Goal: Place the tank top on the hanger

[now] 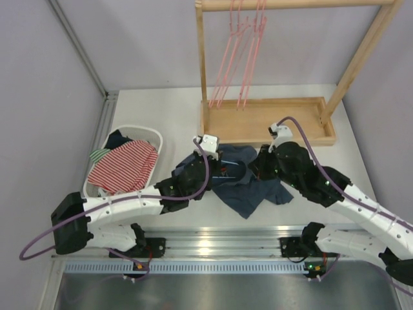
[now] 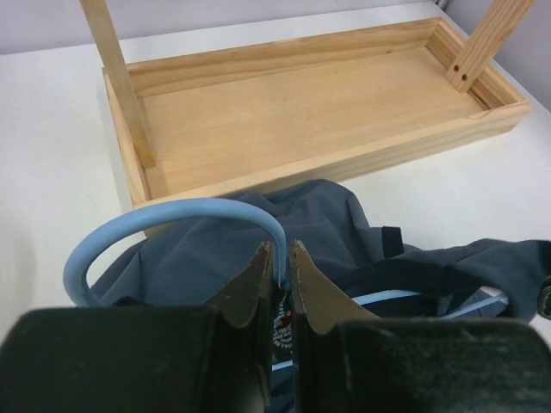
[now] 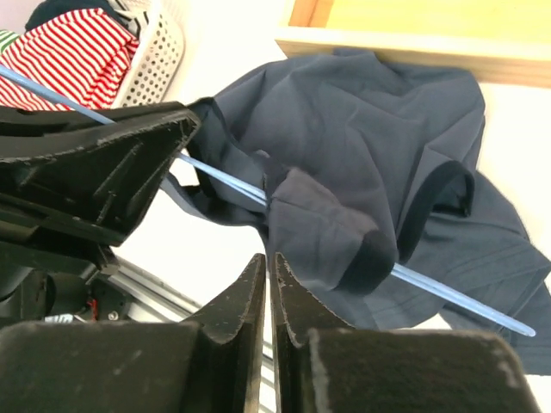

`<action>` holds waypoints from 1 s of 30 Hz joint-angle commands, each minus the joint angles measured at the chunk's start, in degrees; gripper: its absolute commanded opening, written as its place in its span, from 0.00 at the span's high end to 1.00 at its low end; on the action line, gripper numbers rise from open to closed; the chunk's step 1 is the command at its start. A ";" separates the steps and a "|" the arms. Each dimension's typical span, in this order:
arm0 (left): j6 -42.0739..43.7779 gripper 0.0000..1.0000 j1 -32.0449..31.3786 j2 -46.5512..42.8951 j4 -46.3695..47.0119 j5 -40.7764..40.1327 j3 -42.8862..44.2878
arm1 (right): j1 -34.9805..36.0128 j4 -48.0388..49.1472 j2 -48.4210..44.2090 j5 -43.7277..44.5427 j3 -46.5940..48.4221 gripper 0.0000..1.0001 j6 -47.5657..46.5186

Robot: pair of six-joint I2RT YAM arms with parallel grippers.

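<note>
White worktop (image 1: pixel 161 110) with grey walls on both sides, and a metal rail (image 1: pixel 213 242) at the near edge carrying both arm bases. Both arms reach forward and meet mid-worktop.

Left hand (image 2: pixel 278 258): fingers pressed together, clamped on the light-blue hanger (image 2: pixel 172 211) just below its hook. The hook curves up and to the left of the fingertips in the left wrist view.

Right hand (image 3: pixel 269 267): fingers together with only a slit between them. Nothing is visible in the slit. It hangs over the cloth.

The tank top (image 1: pixel 242 187) is dark navy and lies crumpled on the worktop between the two hands. Its far side is right up at the front edge of the wooden tray (image 1: pixel 271 123).

In the right wrist view the hanger's straight wire runs diagonally from the left hand across the shirt. It passes under a dark-trimmed fold, comes out the other side, and ends over the cloth at lower right. The rest of the shirt is bunched and not spread along the wire. The chest print is barely visible behind the left fingers.

Further left is a white basket (image 1: pixel 139 131) holding a red-and-white striped garment (image 1: pixel 122 166), with some dark cloth behind it.

From the tray's ends, wooden posts go up to a top bar, and pink hangers (image 1: pixel 235 58) hang from it.
</note>
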 commanded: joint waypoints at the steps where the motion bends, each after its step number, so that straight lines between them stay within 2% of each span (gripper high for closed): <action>1: 1.11 1.00 0.28 -0.16 -0.42 0.02 5.03 | 0.85 -0.28 -1.09 1.01 -2.04 0.90 1.06; 4: 1.65 1.00 0.81 -0.69 -2.36 0.19 6.01 | 0.77 -1.87 -5.31 2.69 -6.79 0.86 2.30; 9: 0.94 1.00 1.34 -2.27 -3.95 1.77 5.04 | 0.68 -3.98 -11.11 3.14 -10.32 0.61 3.10; 12: 1.55 1.00 1.34 -2.71 -6.31 3.79 5.74 | 0.68 -2.23 -13.13 1.56 -9.53 0.57 0.39; 16: 4.10 1.00 1.34 -2.98 -11.32 7.83 9.69 | 0.68 8.64 -14.55 -6.68 -8.74 0.49 -10.23; 19: 4.72 1.00 1.42 -2.98 -17.45 9.85 12.94 | 0.68 17.86 -12.09 -11.43 -9.61 0.45 -15.95; 23: 5.51 1.00 1.34 -4.20 -20.73 10.82 13.83 | 0.68 25.09 -8.23 -13.12 -10.41 0.40 -20.71; 26: 7.00 1.00 1.42 -5.70 -22.22 12.31 14.01 | 0.68 27.22 -4.28 -13.12 -9.45 0.39 -23.70; 30: 8.32 1.00 1.34 -6.23 -25.48 13.37 16.46 | 0.68 25.38 0.04 -13.21 -7.42 0.39 -25.55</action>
